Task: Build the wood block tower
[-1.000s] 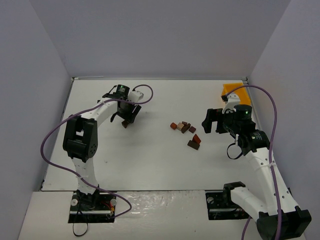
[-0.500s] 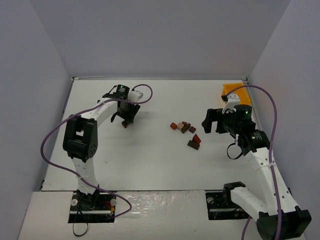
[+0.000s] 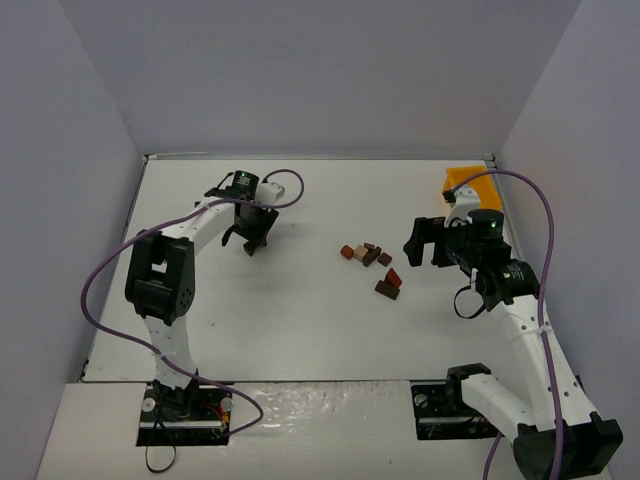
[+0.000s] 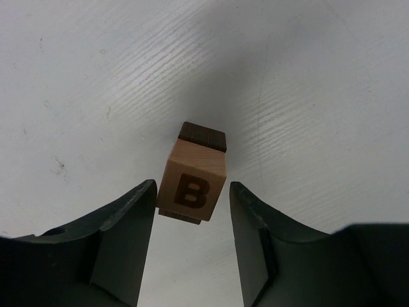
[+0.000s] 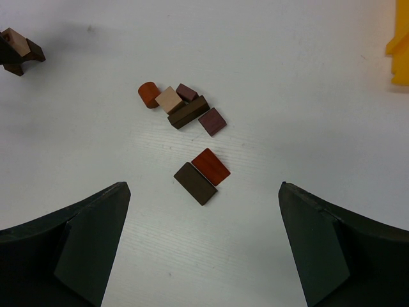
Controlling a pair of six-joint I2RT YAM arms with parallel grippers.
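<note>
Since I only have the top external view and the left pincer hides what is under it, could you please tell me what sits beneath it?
Observer: The left wrist view shows a light tan block marked B resting on a dark brown piece, between the fingers of the left pincer.
Operator: Thank you. Is it gripped?
Observer: No. The fingers flank it closely, with a sliver of table showing on one side.
Operator: And the right pincer?
Observer: In the right wrist view the right pincer is wide open, with the loose blocks lying below, between its fingers.
</note>
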